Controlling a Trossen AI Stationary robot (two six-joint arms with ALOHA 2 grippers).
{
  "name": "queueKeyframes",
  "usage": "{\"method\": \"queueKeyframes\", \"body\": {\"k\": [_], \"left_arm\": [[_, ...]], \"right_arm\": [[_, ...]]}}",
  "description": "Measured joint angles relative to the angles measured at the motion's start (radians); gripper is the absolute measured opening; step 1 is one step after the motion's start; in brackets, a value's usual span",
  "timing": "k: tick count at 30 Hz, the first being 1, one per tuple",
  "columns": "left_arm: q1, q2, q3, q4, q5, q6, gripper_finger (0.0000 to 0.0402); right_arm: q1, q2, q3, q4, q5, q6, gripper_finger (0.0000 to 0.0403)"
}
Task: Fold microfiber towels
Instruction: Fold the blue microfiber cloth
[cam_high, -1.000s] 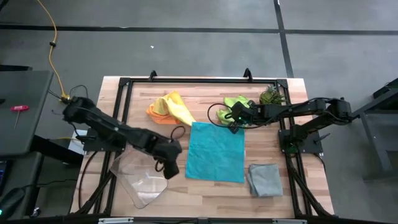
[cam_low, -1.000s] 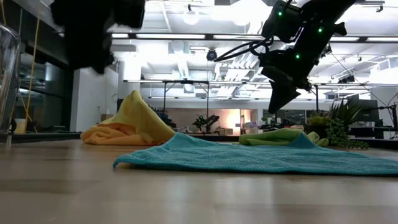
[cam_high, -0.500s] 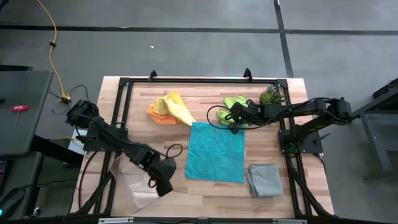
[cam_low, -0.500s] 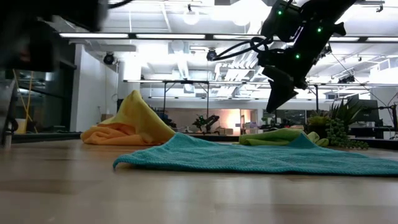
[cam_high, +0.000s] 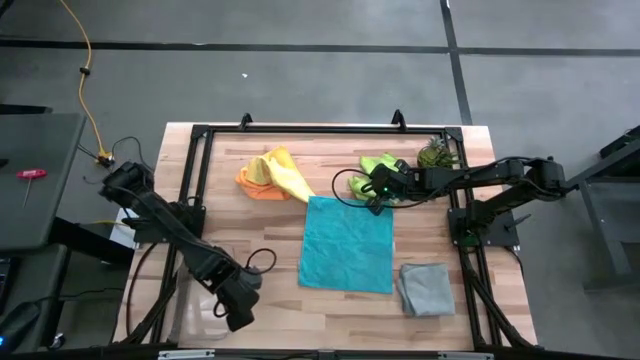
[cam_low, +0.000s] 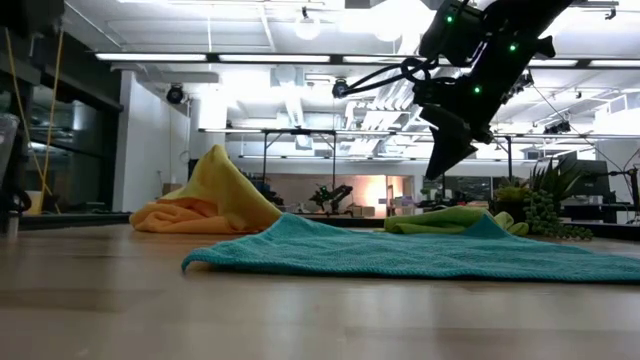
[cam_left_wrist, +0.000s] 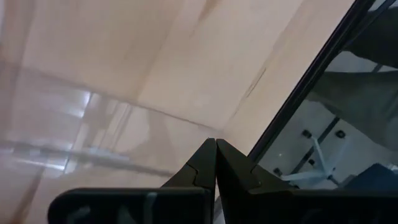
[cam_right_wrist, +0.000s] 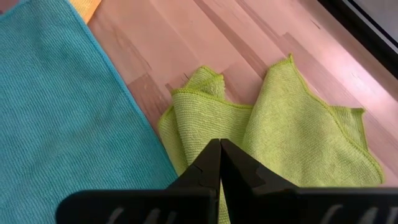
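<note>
Retreating from the teal towel (cam_high: 347, 244) to over the clear tray (cam_high: 205, 292), closed left tool (cam_high: 240, 312) leaves it spread unfolded; closed right tool (cam_high: 377, 190) hovers at its far edge.

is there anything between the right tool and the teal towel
Nothing visible. The right tool, shut, hangs above the table between the teal towel's far right corner and the lime green towel, with open air below it.
</note>
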Motion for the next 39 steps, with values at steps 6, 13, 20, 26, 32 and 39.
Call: {"method": "queueKeyframes", "body": {"k": [6,13,20,26,32,39], "left_arm": [[-0.012,-0.048,0.000,-0.052,-0.013,-0.013,0.0000],[0.060,-0.149,-0.001,-0.040,-0.108,0.102,0.0000],[0.277,-0.285,-0.001,0.040,-0.349,0.467,0.0000],[0.535,-0.291,0.000,0.281,-0.389,0.821,0.0000],[0.715,-0.187,-0.002,0.497,-0.311,1.002,0.0000],[0.846,-0.006,-0.001,0.525,-0.267,0.931,0.0022]], "right_arm": [[0.000,0.000,0.000,0.000,0.000,0.000,0.0000],[0.000,0.000,0.000,0.000,0.000,0.000,0.0000],[0.000,0.000,0.000,0.005,-0.011,0.000,0.0000],[0.000,-0.032,0.000,-0.036,-0.073,0.021,0.0000],[0.003,-0.100,0.000,-0.217,-0.080,0.167,0.0000],[0.025,-0.163,-0.037,-0.291,-0.111,0.304,0.0000]]}}
